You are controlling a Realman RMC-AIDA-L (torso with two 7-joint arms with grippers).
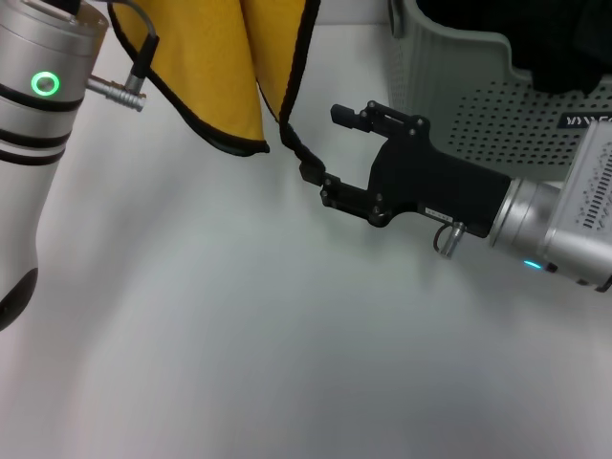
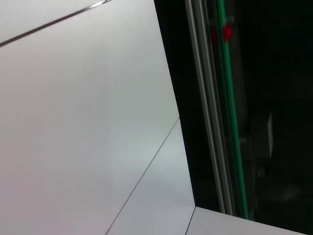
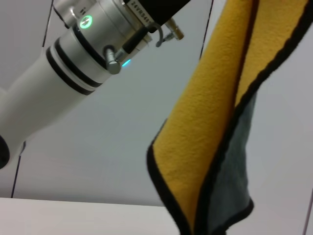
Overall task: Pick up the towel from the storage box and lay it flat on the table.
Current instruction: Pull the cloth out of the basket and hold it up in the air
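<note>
The mustard-yellow towel (image 1: 215, 67) with black edge trim hangs in folds from above the head view's top, over the white table (image 1: 239, 335). It also shows in the right wrist view (image 3: 215, 127), with a greyish underside. My left arm's wrist (image 1: 43, 86) is beside it at the upper left; the left gripper's own end is cut off by the frame edge. My right gripper (image 1: 327, 145) is open and reaches in from the right, its jaws at the towel's lowest dangling corner (image 1: 296, 153). The storage box (image 1: 459, 86) stands at the back right.
Dark black fabric (image 1: 564, 48) lies inside the storage box, which carries a black label (image 1: 585, 120). The left arm (image 3: 73, 63) with its green light shows in the right wrist view. The left wrist view shows pale panels and a dark frame.
</note>
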